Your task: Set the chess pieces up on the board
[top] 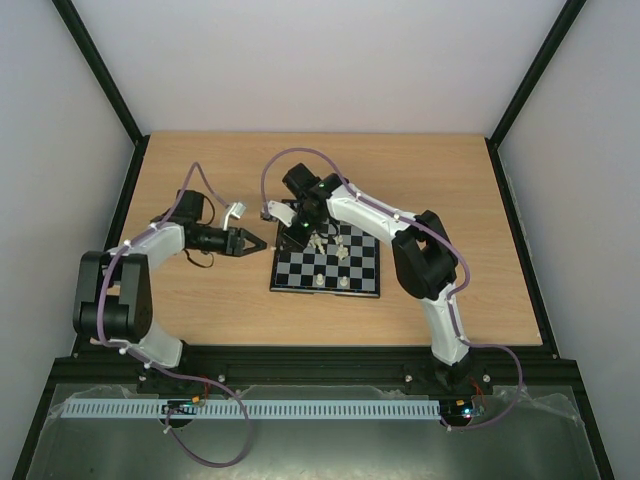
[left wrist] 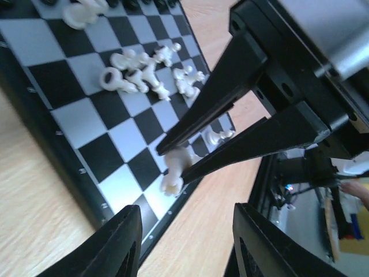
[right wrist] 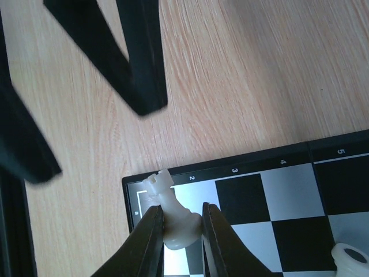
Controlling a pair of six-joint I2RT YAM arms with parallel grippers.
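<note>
The board (top: 360, 262) lies mid-table, black and pale checks. My right gripper (top: 296, 236) hangs over its near-left corner, shut on a cream-white rook (right wrist: 173, 213) that leans between the fingers (right wrist: 151, 236) above the corner squares. In the left wrist view the same rook (left wrist: 174, 170) shows pinched in the right arm's black fingers (left wrist: 230, 109). My left gripper (top: 255, 243) stands open and empty just left of the board, over bare wood (left wrist: 196, 231). Several white pieces (left wrist: 150, 72) lie toppled in a heap on the board. Two white pieces (top: 320, 282) stand in the near row.
Black pieces (left wrist: 132, 4) line the board's far edge in the left wrist view. My left gripper's fingers (right wrist: 132, 63) show over the wood beyond the board's corner (right wrist: 130, 184). A white piece (right wrist: 349, 257) stands at the lower right. Walls enclose the table (top: 450, 180).
</note>
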